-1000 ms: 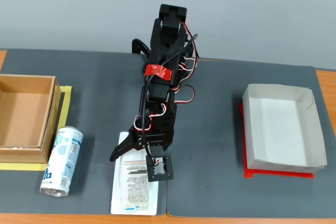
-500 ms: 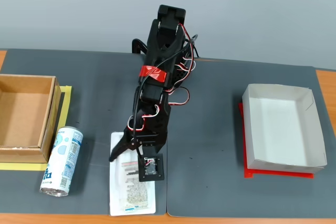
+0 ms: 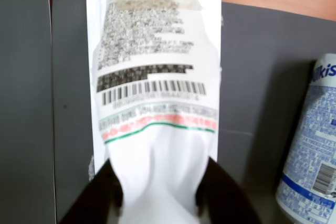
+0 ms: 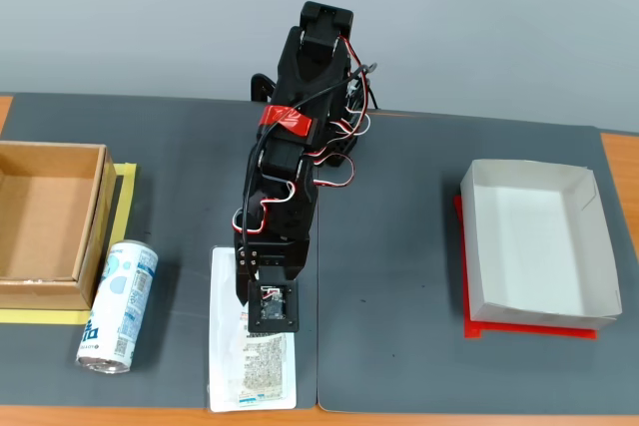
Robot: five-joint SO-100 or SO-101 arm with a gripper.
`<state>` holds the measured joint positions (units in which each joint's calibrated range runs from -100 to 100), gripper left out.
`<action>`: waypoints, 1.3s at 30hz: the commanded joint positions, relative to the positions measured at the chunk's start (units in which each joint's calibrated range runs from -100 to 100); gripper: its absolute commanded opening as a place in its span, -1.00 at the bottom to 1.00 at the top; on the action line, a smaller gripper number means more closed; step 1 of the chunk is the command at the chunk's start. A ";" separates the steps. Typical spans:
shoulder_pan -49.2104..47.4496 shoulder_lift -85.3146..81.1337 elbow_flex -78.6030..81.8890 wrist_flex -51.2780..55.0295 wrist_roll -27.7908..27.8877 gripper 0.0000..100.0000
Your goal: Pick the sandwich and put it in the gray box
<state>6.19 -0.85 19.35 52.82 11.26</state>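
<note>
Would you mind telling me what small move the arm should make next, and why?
Probably a short lift straight up. In the wrist view the end effector has both fingers pressed into the sandwich, whose wrapper puckers between them, so the grip looks set. The packet lies flat on the mat beside the can, and the gray box stands well off to the right in the fixed view.
</note>
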 commanded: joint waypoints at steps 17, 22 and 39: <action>-3.62 -13.86 -0.49 0.31 -0.29 -0.96; -6.53 -19.29 -0.67 0.31 -0.29 -0.96; -26.00 -34.04 -1.49 -0.56 -0.45 -0.96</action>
<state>-16.29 -31.35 19.80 52.91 10.77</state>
